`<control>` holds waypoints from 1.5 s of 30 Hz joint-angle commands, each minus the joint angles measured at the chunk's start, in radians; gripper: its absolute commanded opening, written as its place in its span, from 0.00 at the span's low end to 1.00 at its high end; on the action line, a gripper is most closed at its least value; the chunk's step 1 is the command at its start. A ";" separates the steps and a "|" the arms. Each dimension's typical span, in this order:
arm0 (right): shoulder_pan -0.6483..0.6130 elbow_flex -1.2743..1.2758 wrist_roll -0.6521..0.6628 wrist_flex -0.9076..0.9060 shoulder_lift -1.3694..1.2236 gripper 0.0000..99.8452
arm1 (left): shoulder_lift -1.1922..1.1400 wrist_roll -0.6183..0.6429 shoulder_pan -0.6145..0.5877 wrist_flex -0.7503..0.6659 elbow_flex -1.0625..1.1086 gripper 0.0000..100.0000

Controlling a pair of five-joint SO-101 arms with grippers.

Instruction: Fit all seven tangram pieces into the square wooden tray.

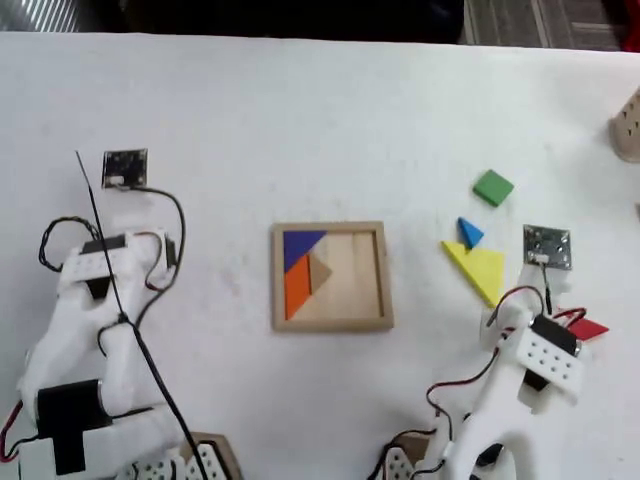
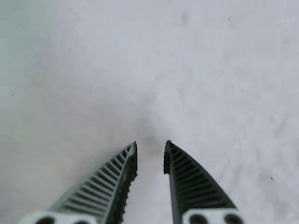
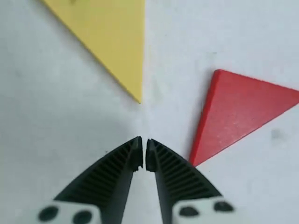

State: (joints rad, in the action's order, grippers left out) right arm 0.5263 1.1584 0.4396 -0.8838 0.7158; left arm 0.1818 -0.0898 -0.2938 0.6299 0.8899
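The left hand (image 2: 150,148) hangs over bare tabletop (image 2: 196,70), fingers slightly spread and holding nothing, well apart from every piece, likely so as not to crowd the work. Far to its right sits the tray (image 1: 331,325). A blue piece (image 1: 300,246), an orange piece (image 1: 297,288) and a tan triangle (image 1: 320,272) are packed against the tray's left side, leaving the other half free for the rest. To the right of it a green square (image 1: 493,187), a small blue triangle (image 1: 469,232), a yellow triangle (image 1: 480,268) and a red triangle (image 1: 590,328) lie loose. The right hand (image 3: 144,142), fingers pressed almost together and empty, points into the gap between the yellow and red triangles. Both are near its tips, so it is probably lining up on one of them.
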 commanded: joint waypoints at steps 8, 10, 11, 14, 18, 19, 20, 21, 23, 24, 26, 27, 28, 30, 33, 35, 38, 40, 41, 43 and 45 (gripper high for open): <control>0.018 -0.342 0.006 -0.228 -0.002 0.13 | 0.004 -0.003 -0.010 0.000 -0.052 0.11; 0.018 -0.368 0.005 -0.229 -0.002 0.13 | 0.004 -0.003 -0.010 0.000 -0.052 0.11; 0.018 -0.379 0.005 -0.229 -0.002 0.13 | 0.004 -0.003 -0.010 0.000 -0.052 0.11; 0.016 -0.397 -0.058 -0.229 -0.002 0.13 | 0.004 -0.005 -0.010 0.000 -0.052 0.11; -0.001 -0.405 -0.146 -0.229 -0.004 0.13 | 0.004 -0.005 -0.010 0.000 -0.052 0.11; -0.015 -0.400 -0.184 -0.229 -0.007 0.13 | 0.004 -0.005 -0.010 0.000 -0.052 0.11; -0.041 -0.399 -0.238 -0.232 -0.021 0.13 | 0.004 -0.005 -0.010 0.000 -0.052 0.11; -0.076 -0.399 -0.288 -0.239 -0.039 0.13 | 0.004 -0.005 -0.010 0.000 -0.052 0.11; -0.156 -0.405 -0.359 -0.239 -0.090 0.13 | 0.004 -0.005 -0.010 0.000 -0.052 0.11; -0.194 -0.407 -0.374 -0.234 -0.116 0.13 | 0.004 -0.005 -0.010 0.000 -0.052 0.11; -0.248 -0.407 -0.390 -0.205 -0.159 0.13 | 0.004 -0.005 -0.010 0.000 -0.052 0.11; -0.262 -0.407 -0.390 -0.186 -0.177 0.13 | 0.004 -0.003 -0.010 0.000 -0.052 0.11; -0.265 -0.408 -0.388 -0.165 -0.191 0.13 | 0.004 -0.003 -0.010 0.000 -0.052 0.11; -0.263 -0.408 -0.390 -0.093 -0.217 0.13 | 0.004 0.000 -0.010 0.000 -0.052 0.11; -0.286 -0.399 -0.394 0.021 -0.262 0.13 | 0.004 0.002 -0.010 0.000 -0.052 0.11; -0.338 -0.400 -0.399 0.068 -0.308 0.13 | 0.005 0.002 -0.010 0.000 -0.052 0.11; -0.401 -0.388 -0.393 0.084 -0.395 0.13 | 0.005 0.002 -0.010 0.000 -0.052 0.11; -0.410 -0.384 -0.313 0.079 -0.444 0.13 | 0.005 0.002 -0.005 0.000 -0.052 0.11; -0.410 -0.382 -0.256 0.071 -0.461 0.13 | 0.005 0.002 -0.005 0.000 -0.052 0.11; -0.410 -0.379 -0.170 0.068 -0.478 0.13 | 0.005 -0.002 -0.005 0.000 -0.052 0.11; -0.415 -0.377 -0.150 0.068 -0.479 0.13 | 0.005 -0.002 -0.005 0.000 -0.052 0.11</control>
State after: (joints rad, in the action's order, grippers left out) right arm 0.1289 0.7994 0.2279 -0.8239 0.2371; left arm 0.1818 -0.0898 -0.2938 0.6299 0.8899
